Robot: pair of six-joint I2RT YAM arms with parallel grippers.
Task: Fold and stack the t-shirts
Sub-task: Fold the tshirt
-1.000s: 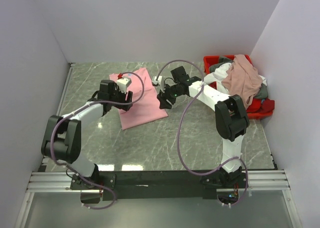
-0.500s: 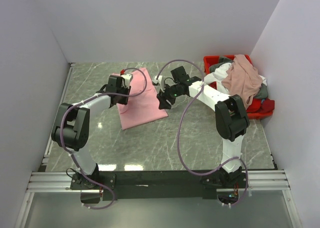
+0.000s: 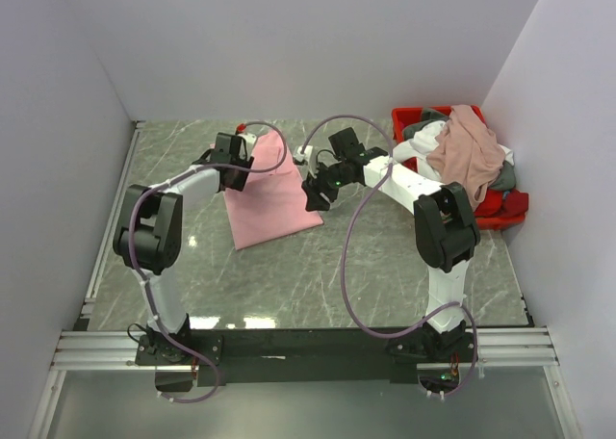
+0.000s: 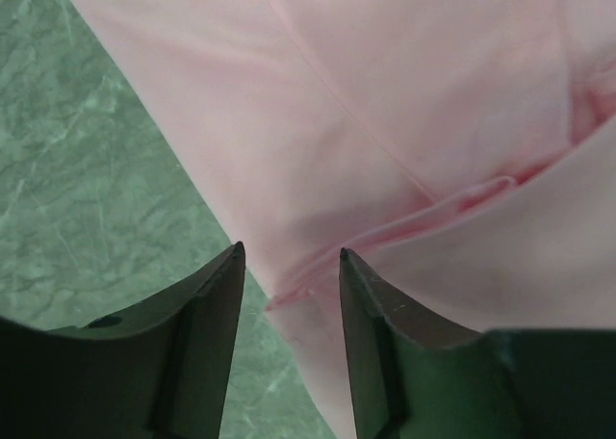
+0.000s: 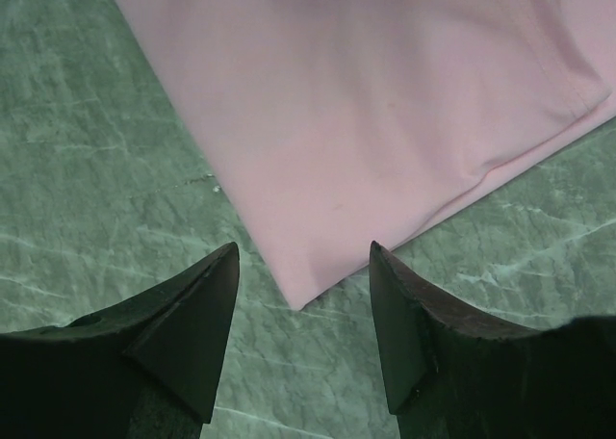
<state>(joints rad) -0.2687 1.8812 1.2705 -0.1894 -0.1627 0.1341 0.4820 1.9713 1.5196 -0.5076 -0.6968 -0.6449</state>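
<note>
Light pink, soft cotton t-shirt (image 3: 277, 203), partly folded, lying flat on the grey marbled table (image 3: 318, 275) toward its far edge, left of centre. The remaining shirts, a dusty rose one (image 3: 467, 155) uppermost, are heaped in the rigid red plastic bin (image 3: 435, 114) at the far right corner.

The left gripper (image 4: 290, 251) hangs over the shirt's left border, jaws apart, directly above a doubled fold that ends at the cloth's edge. Nothing is clamped. The right gripper (image 5: 303, 246) stands over the shirt's right-hand near corner, jaws likewise apart and empty, with the corner tip between them and bare table on either side.

The fabric is judged light, limp and prone to drag and wrinkle; it will not hold a shape when lifted. Best purchase is a pinch at a hem or corner where layers are doubled, both arms lifting together.
</note>
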